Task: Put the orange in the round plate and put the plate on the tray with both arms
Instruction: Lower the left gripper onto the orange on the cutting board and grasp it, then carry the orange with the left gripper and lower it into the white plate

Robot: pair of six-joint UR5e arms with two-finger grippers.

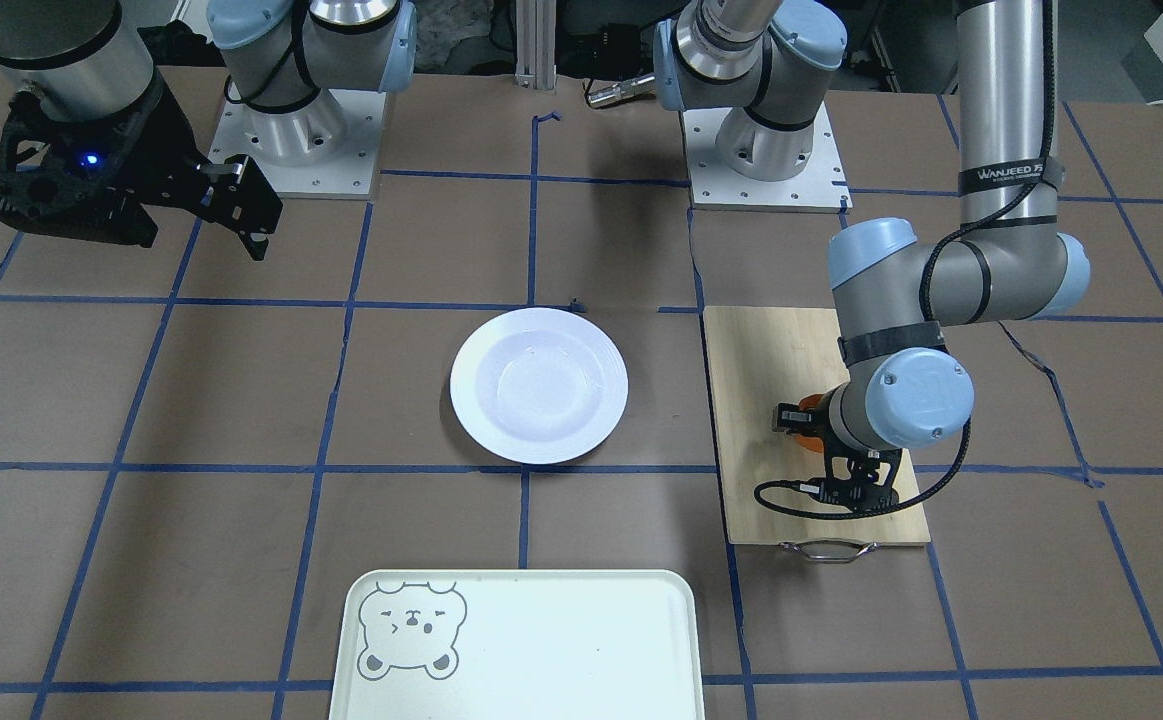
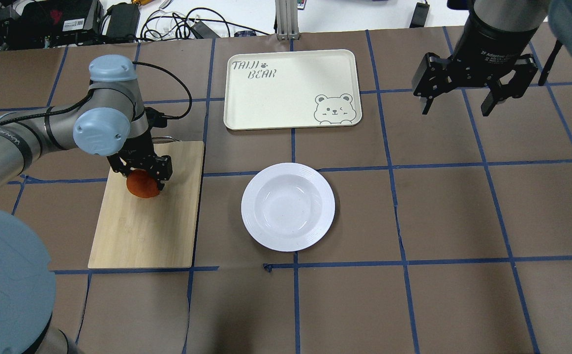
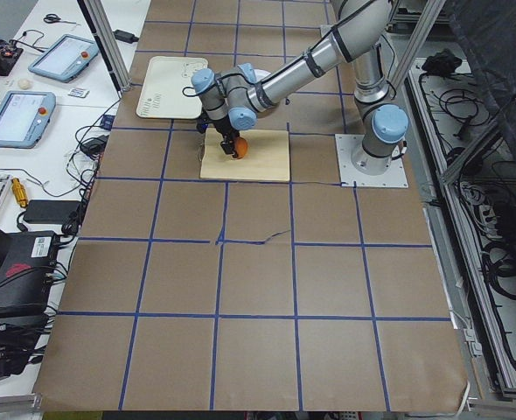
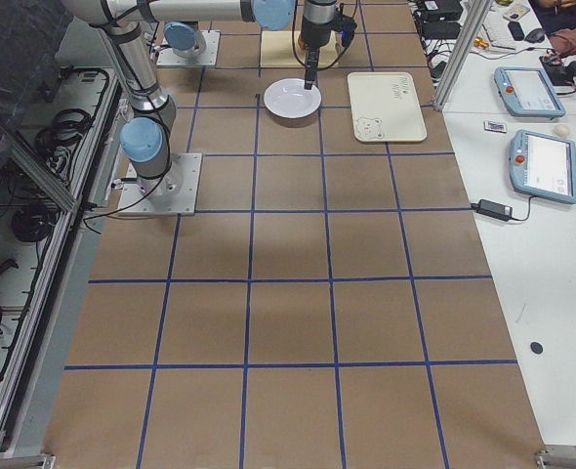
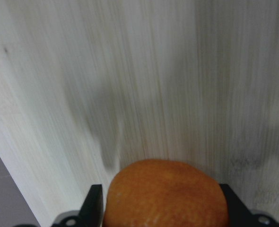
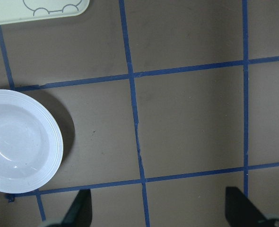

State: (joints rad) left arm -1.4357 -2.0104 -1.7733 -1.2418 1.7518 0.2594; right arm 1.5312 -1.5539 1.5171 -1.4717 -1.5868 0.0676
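Observation:
The orange (image 2: 144,188) is over the bamboo cutting board (image 2: 143,236) at the table's left, and my left gripper (image 2: 143,179) is closing on it from above. In the left wrist view the orange (image 5: 165,196) fills the gap between the two black fingers (image 5: 94,205). Whether it still touches the board I cannot tell. The round plate (image 2: 288,206) lies empty in the middle of the table. The tray (image 2: 290,88) lies beyond it, also empty. My right gripper (image 2: 455,110) hangs open high over the table's far right, holding nothing.
The cutting board's metal handle (image 1: 823,552) points toward the tray side. Blue tape lines cross the brown table cover (image 2: 438,221). Both arm bases (image 1: 761,150) stand at the robot's edge. Cables and gear (image 2: 45,22) lie past the far edge.

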